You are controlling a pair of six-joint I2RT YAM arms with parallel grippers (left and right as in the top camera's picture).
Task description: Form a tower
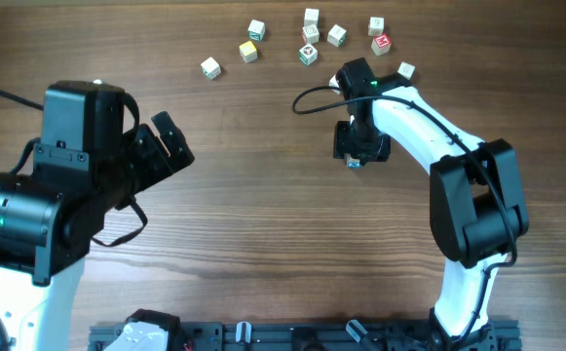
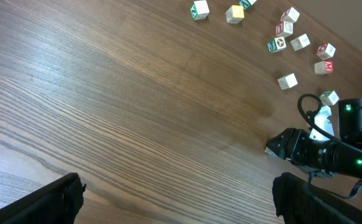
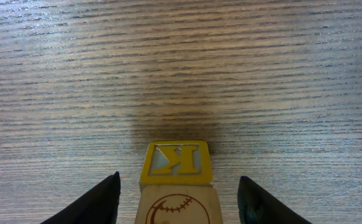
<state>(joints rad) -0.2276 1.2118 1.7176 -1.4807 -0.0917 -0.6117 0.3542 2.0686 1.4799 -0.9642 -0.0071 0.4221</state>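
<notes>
Tower (image 3: 176, 186) between parted right fingers (image 3: 90, 202)

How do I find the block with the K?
Find the right gripper near the middle of the wooden table. Between its open fingers stands a small stack, and the K block is at the bottom. It is yellow-framed and sits under a baseball cube, unlike the loose cubes scattered at the far edge.

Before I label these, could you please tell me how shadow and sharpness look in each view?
Right wrist: a soft dark shadow on the table beyond the sharp yellow K cube. Overhead: even light. Left wrist: the far loose cubes are small but readable.
</notes>
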